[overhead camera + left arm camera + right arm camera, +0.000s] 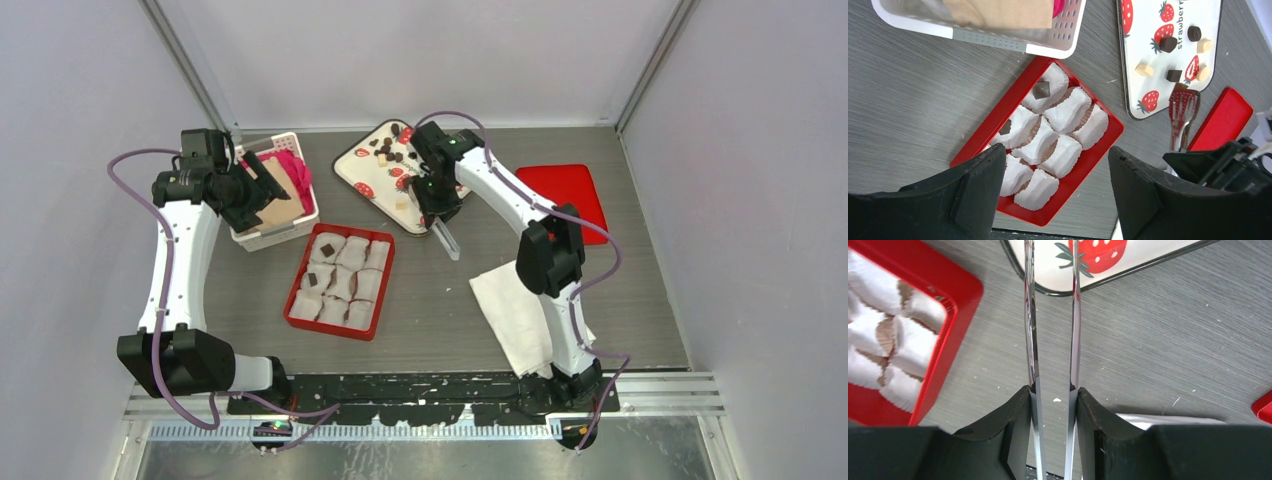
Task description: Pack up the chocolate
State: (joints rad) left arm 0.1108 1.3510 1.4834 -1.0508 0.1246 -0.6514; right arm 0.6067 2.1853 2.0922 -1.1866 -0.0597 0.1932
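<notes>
Loose chocolate (385, 150) lies on the strawberry-printed tray (345, 165), dark pieces (1168, 44) among cream ones (1144, 70). The red box (300, 270) holds white paper cups. Two of them have a dark piece inside (1041, 90) (1006, 128). My right gripper (437, 205) (1053, 390) is shut on metal tongs (1029, 340) (1182, 102), which reach toward the tray's near corner. Their tips run out of the right wrist view, so I cannot tell whether they hold a piece. My left gripper (250, 190) (1057, 150) hangs open and empty by the basket, left of the box.
A white basket (290, 232) with brown card and pink cloth stands at the back left. A flat red lid (565, 195) lies at the right. A white napkin (515, 305) lies under the right arm. The cell's walls close in the table on three sides.
</notes>
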